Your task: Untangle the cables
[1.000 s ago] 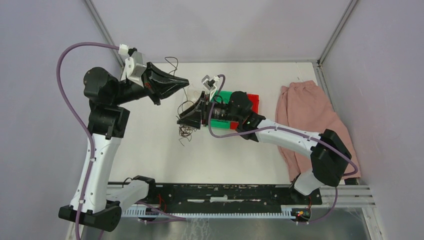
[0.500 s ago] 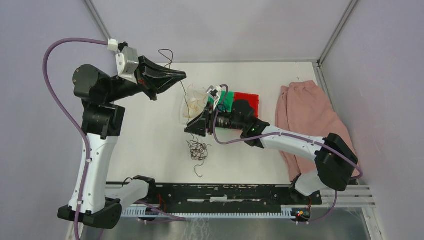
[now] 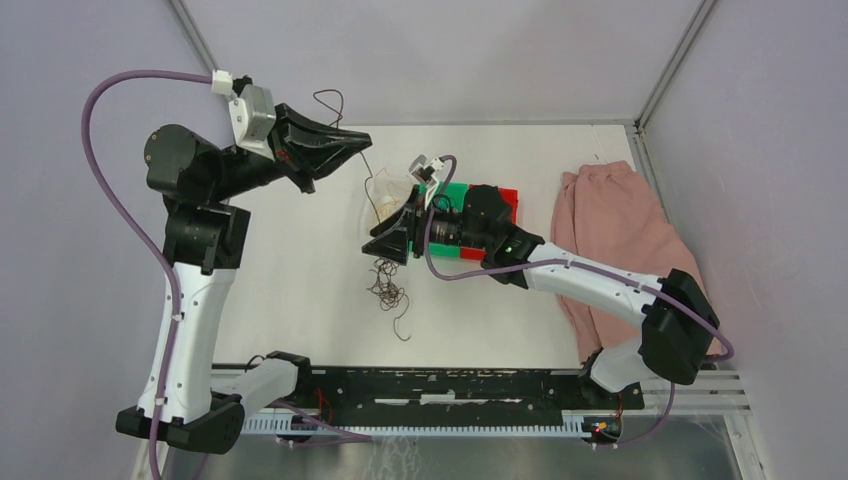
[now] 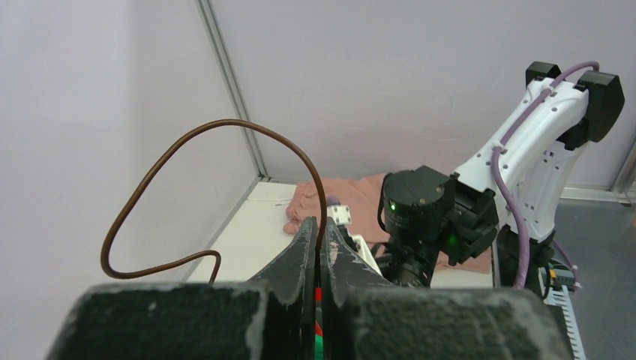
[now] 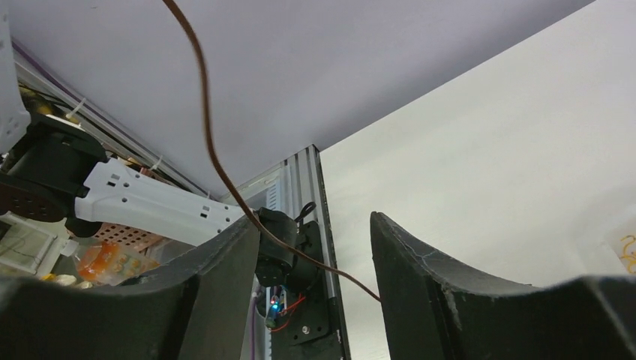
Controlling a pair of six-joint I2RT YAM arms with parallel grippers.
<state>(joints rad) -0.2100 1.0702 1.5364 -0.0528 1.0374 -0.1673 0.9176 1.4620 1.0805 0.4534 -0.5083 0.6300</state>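
My left gripper (image 3: 360, 152) is raised at the far left and shut on a dark brown wire (image 3: 330, 100) that loops above its tip. The left wrist view shows the same wire (image 4: 225, 124) pinched between the closed jaws of the left gripper (image 4: 319, 225). Pale yellow-tan strands (image 3: 385, 198) hang or lie between the two grippers. A dark brown tangle (image 3: 390, 290) hangs in the air. My right gripper (image 3: 385, 245) is just beyond it, open. In the right wrist view a brown wire (image 5: 217, 165) crosses the gap between the fingers of the right gripper (image 5: 315, 240). No blue strands show.
A green and red block (image 3: 485, 205) sits behind the right wrist. A pink cloth (image 3: 610, 230) lies at the right side of the table. A black rail (image 3: 450, 385) runs along the near edge. Grey walls close in the back and both sides.
The dark brown tangle now hangs lower below the right gripper's tip, nearer the front. The left gripper has risen with its wire. The yellow-tan strands still show.
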